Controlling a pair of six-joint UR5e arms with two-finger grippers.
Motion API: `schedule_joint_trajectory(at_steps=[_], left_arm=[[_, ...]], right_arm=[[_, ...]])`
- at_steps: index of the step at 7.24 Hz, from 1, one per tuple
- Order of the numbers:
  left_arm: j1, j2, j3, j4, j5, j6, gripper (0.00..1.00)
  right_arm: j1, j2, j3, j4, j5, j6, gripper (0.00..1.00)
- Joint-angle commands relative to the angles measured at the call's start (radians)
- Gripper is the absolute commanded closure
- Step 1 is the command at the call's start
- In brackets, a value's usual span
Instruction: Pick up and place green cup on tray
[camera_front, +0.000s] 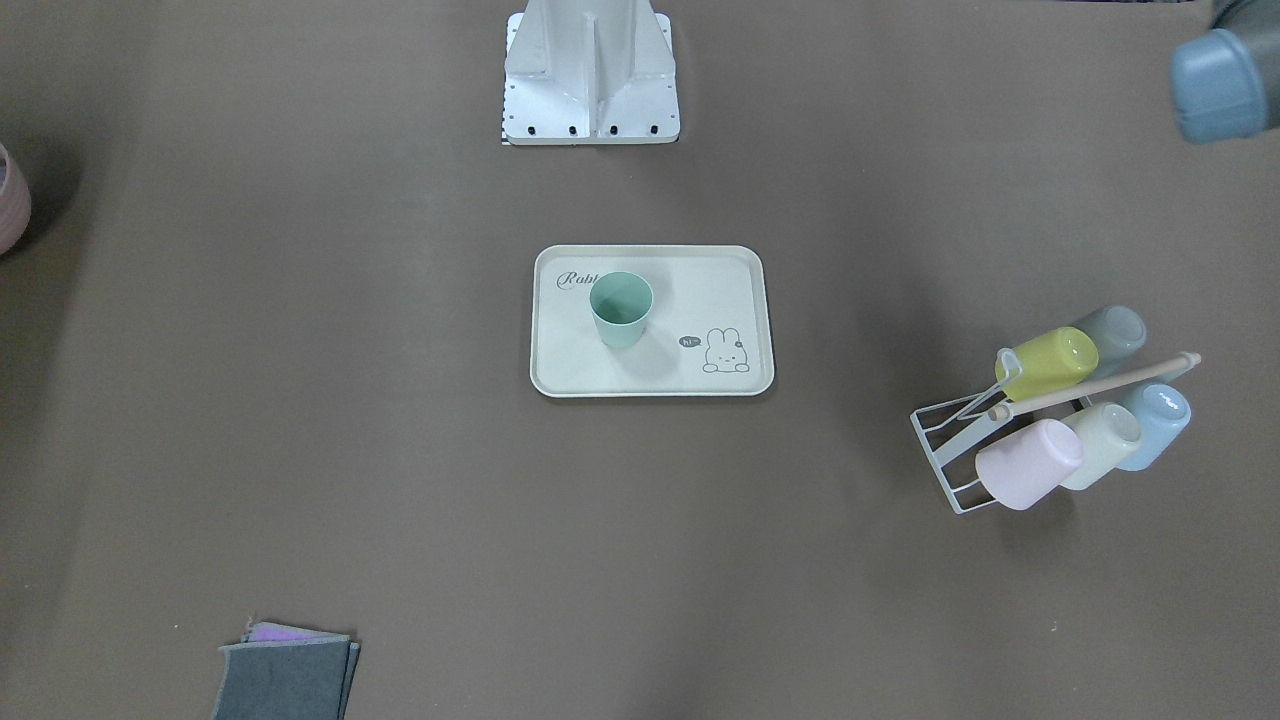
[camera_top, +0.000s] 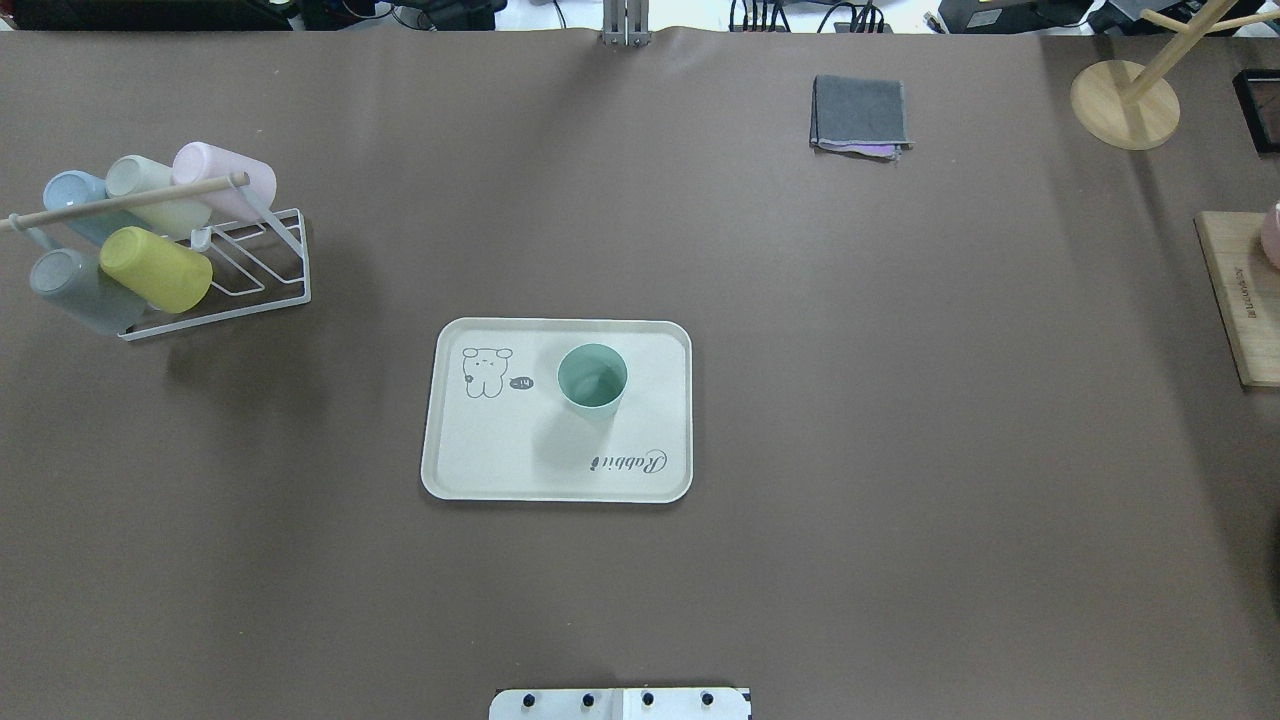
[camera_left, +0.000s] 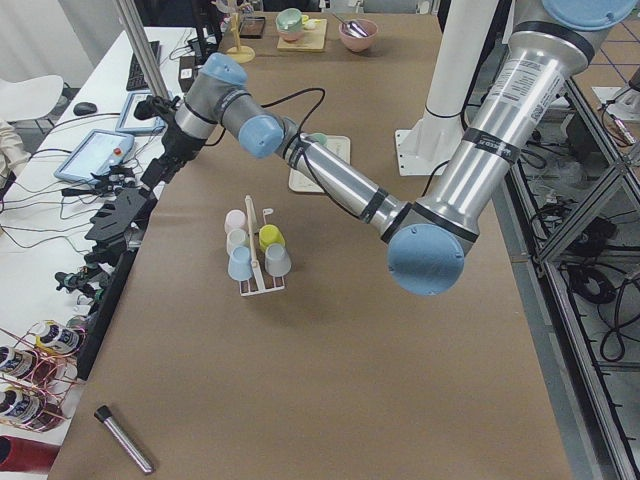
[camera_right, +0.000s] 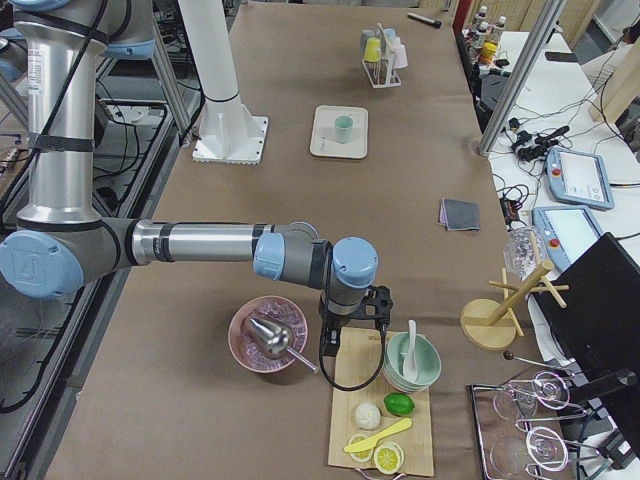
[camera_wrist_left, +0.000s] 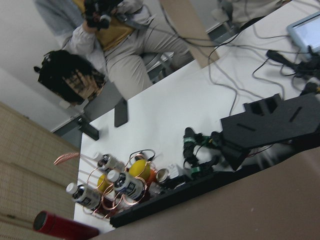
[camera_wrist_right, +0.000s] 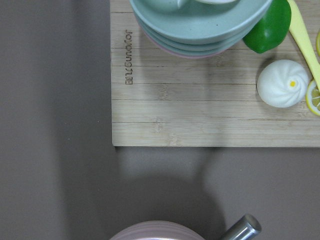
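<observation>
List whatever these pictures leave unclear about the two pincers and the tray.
Left pincer: seen only in the left side view, small and dark; open or shut unclear.
Right pincer: only in the right side view, dark; jaws unclear.
Tray: front view, green cup covers the script's end.

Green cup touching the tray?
Touching. The overhead exterior view shows the green cup standing upright on the tray, inside its rim, with the cup's shadow meeting its base.

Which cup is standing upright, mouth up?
The green cup, alone on the tray mid-table. The other five cups all sit tipped over on the wire rack at the robot's left.
</observation>
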Motion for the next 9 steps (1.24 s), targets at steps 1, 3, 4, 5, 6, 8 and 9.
schedule_joint_trajectory(at_steps=[1, 3, 4, 5, 6, 8, 9], left_arm=[[-0.157, 0.108, 0.13, 0.001, -0.346, -0.012, 0.02], [-0.159, 0.301, 0.131, 0.0, -0.499, 0.003, 0.02], [-0.158, 0.408, 0.121, -0.018, -0.508, 0.006, 0.02], [-0.159, 0.422, 0.123, -0.01, -0.56, 0.006, 0.02], [-0.164, 0.434, 0.129, -0.008, -0.618, 0.008, 0.02], [-0.167, 0.457, 0.132, -0.006, -0.621, 0.046, 0.02], [-0.167, 0.46, 0.132, -0.008, -0.619, 0.046, 0.02]], right_arm=[[0.0, 0.004, 0.002, 0.0, 0.003, 0.027, 0.0], [0.0, 0.0, 0.007, 0.001, 0.002, 0.053, 0.0], [-0.001, 0.0, 0.007, 0.001, -0.001, 0.053, 0.0], [-0.002, 0.0, 0.007, 0.001, 0.0, 0.053, 0.0], [-0.002, -0.002, 0.005, 0.001, 0.002, 0.053, 0.0], [-0.001, -0.003, 0.005, 0.0, 0.003, 0.055, 0.0], [0.0, -0.005, 0.005, 0.0, 0.003, 0.055, 0.0]])
